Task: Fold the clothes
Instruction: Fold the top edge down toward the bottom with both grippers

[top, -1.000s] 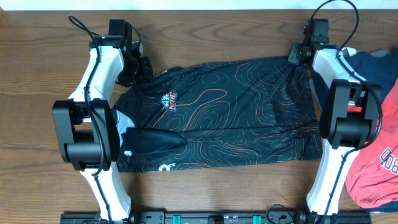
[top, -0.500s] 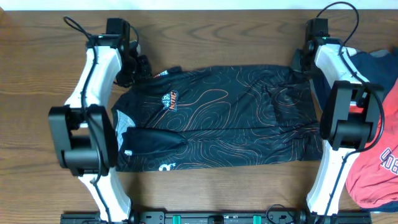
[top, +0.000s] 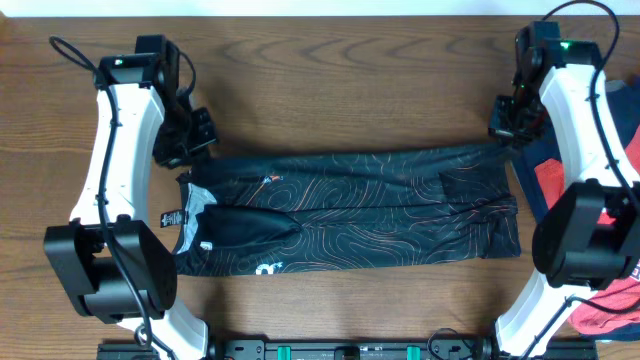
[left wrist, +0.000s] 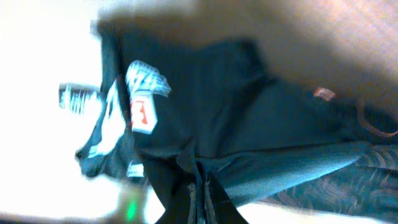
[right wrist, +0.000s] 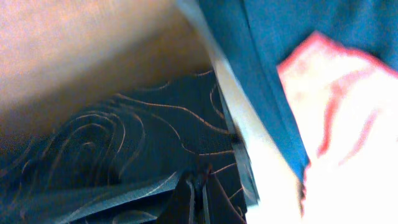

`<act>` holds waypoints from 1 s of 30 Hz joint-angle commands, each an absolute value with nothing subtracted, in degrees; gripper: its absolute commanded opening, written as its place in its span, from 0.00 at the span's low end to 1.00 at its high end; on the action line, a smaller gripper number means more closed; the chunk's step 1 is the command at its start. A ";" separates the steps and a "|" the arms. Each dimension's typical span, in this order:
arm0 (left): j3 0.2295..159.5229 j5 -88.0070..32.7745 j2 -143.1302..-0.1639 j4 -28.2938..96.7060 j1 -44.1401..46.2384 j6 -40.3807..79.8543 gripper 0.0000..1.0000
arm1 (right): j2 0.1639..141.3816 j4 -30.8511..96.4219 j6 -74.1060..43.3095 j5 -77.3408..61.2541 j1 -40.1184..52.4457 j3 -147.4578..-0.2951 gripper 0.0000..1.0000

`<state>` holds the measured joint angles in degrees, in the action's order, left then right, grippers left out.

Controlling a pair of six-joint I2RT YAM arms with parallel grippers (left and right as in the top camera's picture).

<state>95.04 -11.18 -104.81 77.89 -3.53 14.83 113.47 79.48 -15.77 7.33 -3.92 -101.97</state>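
Note:
The black jersey (top: 350, 215) with fine orange contour lines lies across the middle of the table, its far edge lifted and stretched between both grippers. My left gripper (top: 186, 163) is shut on the jersey's far left corner near the collar; in the left wrist view (left wrist: 200, 186) cloth sits pinched between the fingers, with a white label (left wrist: 143, 112) showing. My right gripper (top: 505, 135) is shut on the far right corner; the right wrist view (right wrist: 199, 190) shows the patterned cloth (right wrist: 112, 155) held in the fingers.
A pile of other clothes, navy (top: 550, 170) and red (top: 610, 300), lies at the table's right edge beside the right arm. Bare wooden table (top: 330, 70) shows behind the jersey and at the left.
Both grippers lifted the jersey's far edge and pulled it toward the front, so the cloth now folds over itself; the crest has nearly vanished. Both arms swung outward.

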 commanded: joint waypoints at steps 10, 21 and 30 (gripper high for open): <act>87.94 -9.58 -104.60 86.83 -4.86 13.98 0.06 | 113.54 92.25 -12.91 10.13 -4.23 -96.05 0.01; 73.89 -9.56 -98.04 84.05 -4.75 13.80 0.06 | 113.51 90.56 -19.70 17.82 -6.57 -85.56 0.01; 71.24 -9.58 -97.08 81.93 -4.75 13.82 0.56 | 113.51 89.27 -19.70 17.72 -8.75 -83.02 0.31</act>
